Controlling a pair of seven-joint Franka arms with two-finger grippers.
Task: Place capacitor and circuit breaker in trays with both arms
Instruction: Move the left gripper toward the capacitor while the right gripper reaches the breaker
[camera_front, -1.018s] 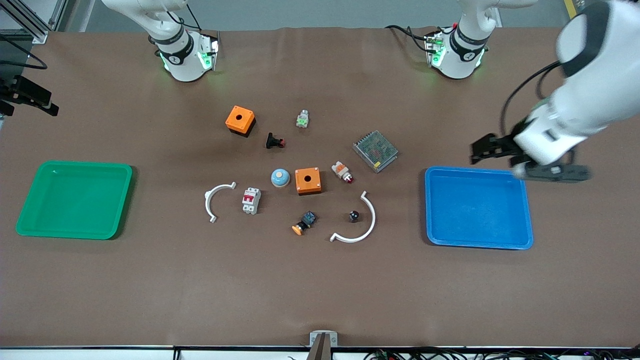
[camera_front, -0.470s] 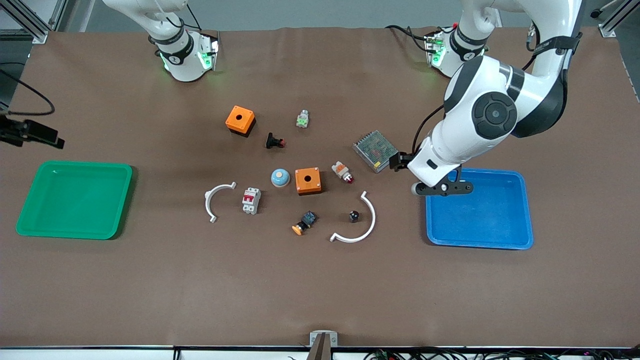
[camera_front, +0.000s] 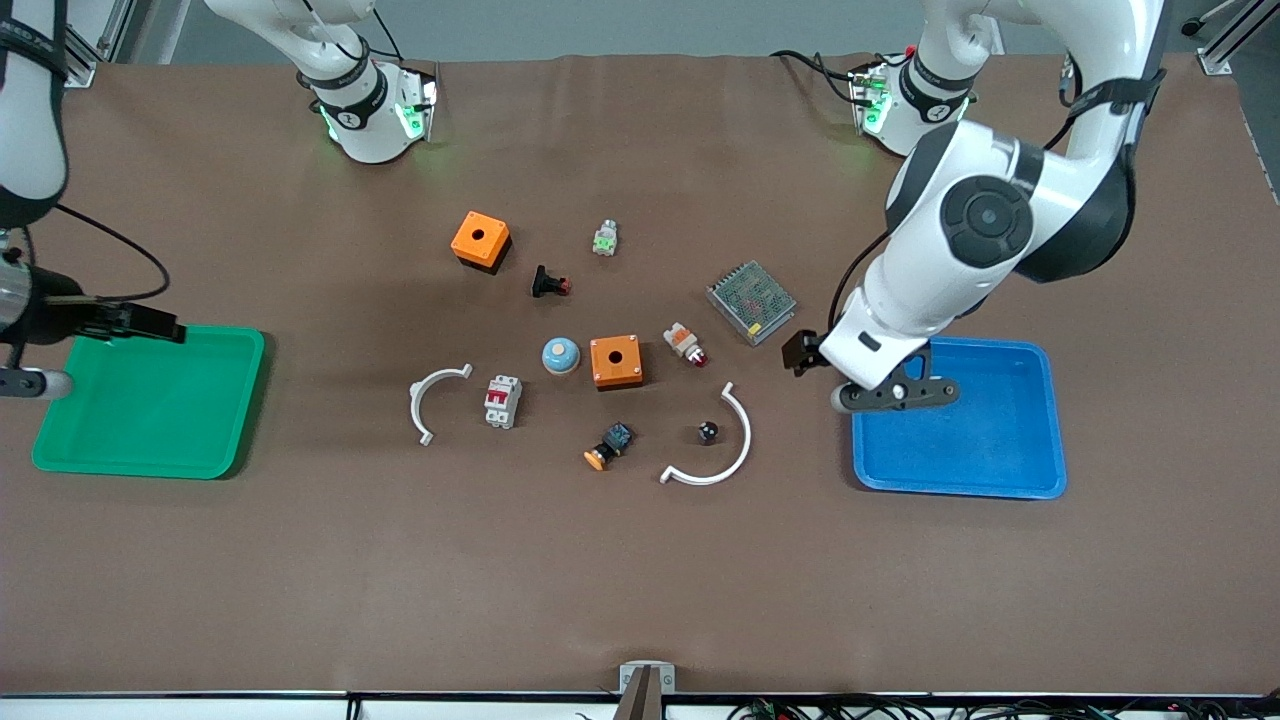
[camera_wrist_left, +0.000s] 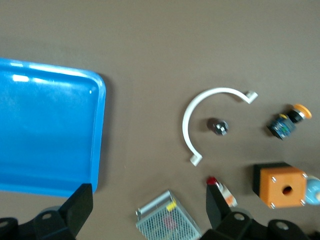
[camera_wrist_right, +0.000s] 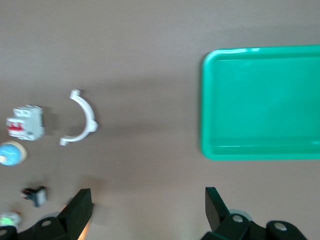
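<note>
The capacitor, a tiny black cylinder with a silvery top, stands inside a white curved clip; it also shows in the left wrist view. The circuit breaker, light grey with red levers, lies beside another white clip and shows in the right wrist view. My left gripper is open and empty, over the table between the mesh power supply and the blue tray; in its wrist view the jaws stand wide apart. My right gripper is open and empty over the green tray's rim.
A green tray sits at the right arm's end, a blue tray at the left arm's end. Between them lie a mesh power supply, two orange boxes, a blue dome and several push-buttons.
My left arm has swung in from the table's end over the blue tray to its edge near the mesh power supply. My right arm has come into view over the green tray's rim.
</note>
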